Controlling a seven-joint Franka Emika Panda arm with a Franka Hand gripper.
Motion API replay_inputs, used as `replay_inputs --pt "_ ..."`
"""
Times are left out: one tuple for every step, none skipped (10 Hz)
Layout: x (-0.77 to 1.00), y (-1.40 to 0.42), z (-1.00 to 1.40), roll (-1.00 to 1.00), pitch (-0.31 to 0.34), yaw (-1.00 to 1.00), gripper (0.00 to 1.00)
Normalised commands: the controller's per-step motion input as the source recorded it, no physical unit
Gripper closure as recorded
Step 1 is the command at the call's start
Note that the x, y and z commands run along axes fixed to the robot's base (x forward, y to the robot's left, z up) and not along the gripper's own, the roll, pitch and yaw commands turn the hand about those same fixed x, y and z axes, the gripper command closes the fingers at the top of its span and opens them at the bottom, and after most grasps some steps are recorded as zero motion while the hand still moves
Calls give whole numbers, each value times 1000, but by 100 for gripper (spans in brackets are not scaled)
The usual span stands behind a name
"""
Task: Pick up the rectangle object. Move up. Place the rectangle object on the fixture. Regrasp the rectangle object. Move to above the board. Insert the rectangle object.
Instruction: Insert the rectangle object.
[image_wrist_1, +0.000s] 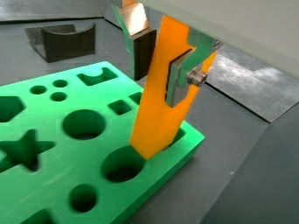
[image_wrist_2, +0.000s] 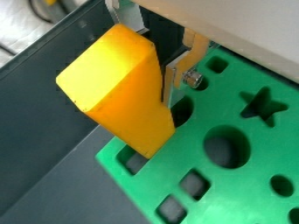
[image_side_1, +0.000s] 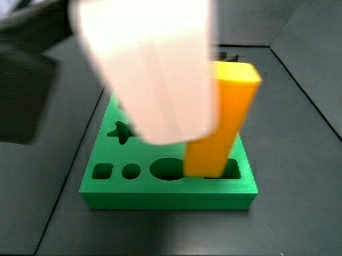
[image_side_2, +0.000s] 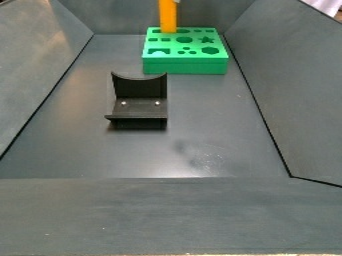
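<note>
The orange-yellow rectangle object (image_wrist_1: 158, 114) is held upright with its lower end above the board, partly over a slot at a corner of the green board (image_wrist_1: 52, 175). It shows in both side views (image_side_1: 221, 120) (image_side_2: 168, 15). My gripper (image_wrist_1: 159, 83) is above the board and shut on the block's upper part, with one silver finger (image_wrist_1: 181, 74) on each side. In a wrist view the block (image_wrist_2: 117, 87) hides much of the gripper (image_wrist_2: 156, 57). The dark fixture (image_side_2: 136, 100) stands empty on the floor, apart from the board (image_side_2: 187, 65).
The board has several open holes, among them a star (image_wrist_2: 263, 107) and circles (image_wrist_2: 225, 147). The fixture also shows behind the board in a wrist view (image_wrist_1: 65, 39). Sloping grey walls (image_side_2: 54, 90) enclose the dark floor.
</note>
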Motion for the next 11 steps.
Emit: replay_inputs --pt "143 -97 -131 53 -19 -74 100" --pt "477 -146 -171 19 -54 -89 100" --pt "783 0 -297 0 -150 0 100" --pt "540 0 -340 0 -239 11 100" --pt "83 0 -297 20 -226 63 100" --pt "166 0 -309 14 -216 149 100" --pt "254 0 -357 0 -291 291 100" --pt "0 0 -383 0 -397 226 100" --pt "-80 0 -243 0 -499 177 100" --pt "-57 0 -26 -19 -500 140 100" --pt "-11 0 0 0 -500 189 100"
